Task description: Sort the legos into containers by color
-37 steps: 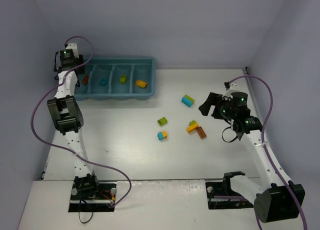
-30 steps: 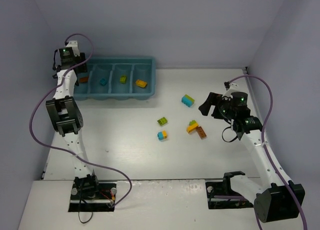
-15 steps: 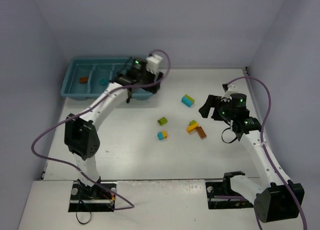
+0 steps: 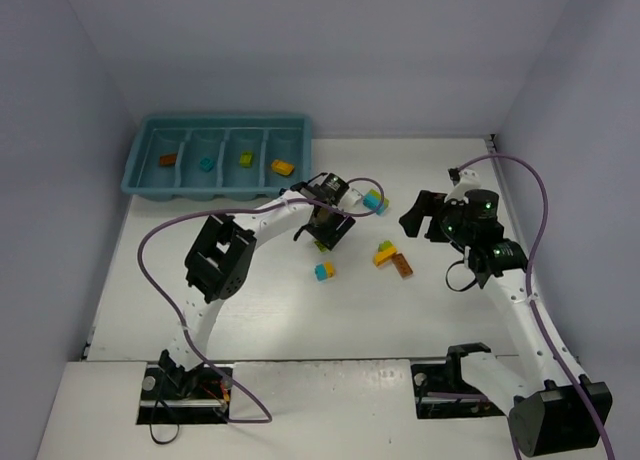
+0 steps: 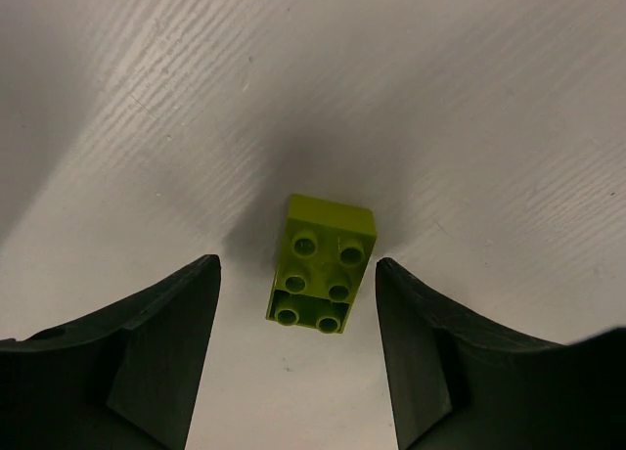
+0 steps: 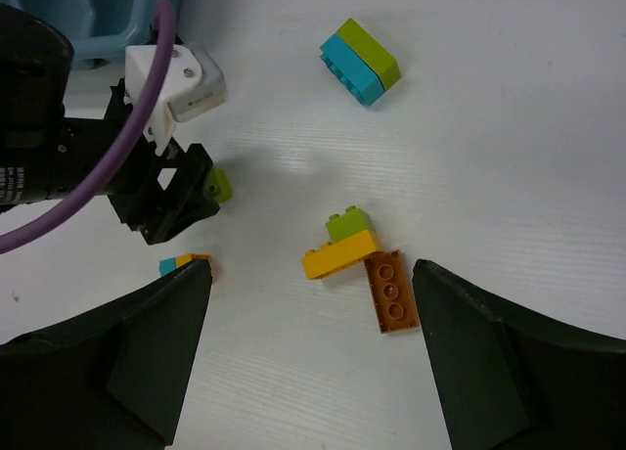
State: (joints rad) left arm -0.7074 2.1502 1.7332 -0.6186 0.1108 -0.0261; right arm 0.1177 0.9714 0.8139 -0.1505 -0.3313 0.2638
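spread left fingers (image 5: pixel 156 352) flank the lime green lego (image 5: pixel 324 264).

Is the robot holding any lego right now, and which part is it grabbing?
Nothing is held. The left end effector is open over the lime green lego, not touching its sides. The right end effector is open and empty.

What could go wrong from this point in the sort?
1. The lime brick sits off-centre and skewed between the fingers of the open left gripper; closing may nudge it away.
2. The right gripper hovers nearby; the arms might collide.
3. The cyan-lime stack mixes colours, so binning it whole would missort.
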